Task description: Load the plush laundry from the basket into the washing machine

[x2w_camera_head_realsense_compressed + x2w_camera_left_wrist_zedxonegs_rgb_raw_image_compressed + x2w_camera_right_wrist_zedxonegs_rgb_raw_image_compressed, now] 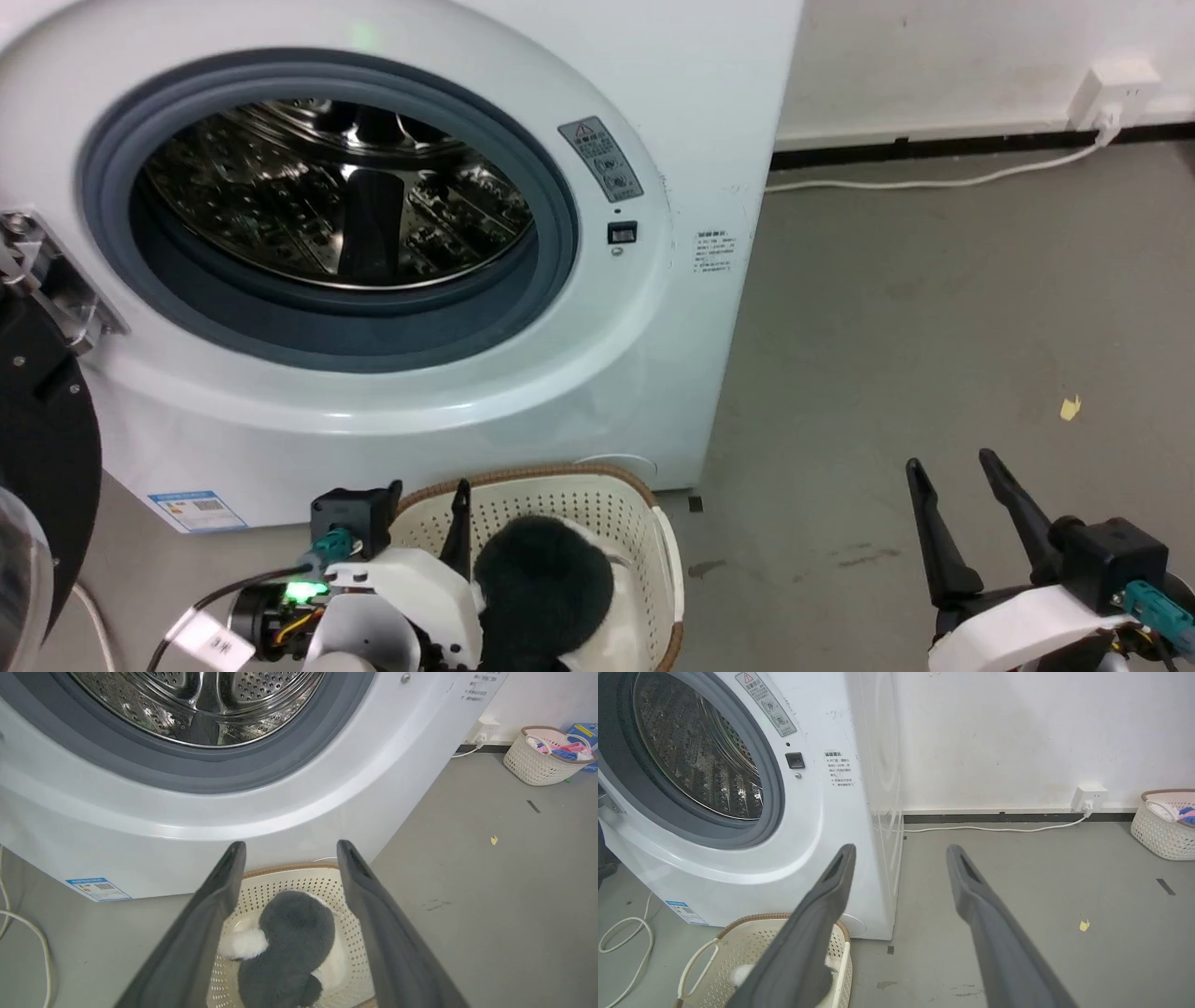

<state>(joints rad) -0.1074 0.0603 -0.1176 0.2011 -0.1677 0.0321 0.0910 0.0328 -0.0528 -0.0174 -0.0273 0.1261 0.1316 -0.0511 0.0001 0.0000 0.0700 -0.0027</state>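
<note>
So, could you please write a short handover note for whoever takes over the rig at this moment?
Left gripper: open, above the basket, holding nothing.
Right gripper: open, holding nothing, over the floor right of the basket.
Plush laundry: lies in the basket, in front of the washing machine.
Done: door open; nothing loaded in the drum yet.
To do: grasp the plush, lift it into the drum.

Left gripper (290, 845): jaws long, dark grey, tapered, matte. White glossy wrist shell (420, 579), black block (350, 513) with teal connector (331, 543), green LED (301, 590) lit, black cable (210, 602) with white printed tag (217, 642), orange-yellow wires (285, 627) showing. Right gripper (950, 462): same dark jaws, slot recess near each tip, white cover (1018, 625), black housing (1111, 551), teal plug (1148, 600).
</note>
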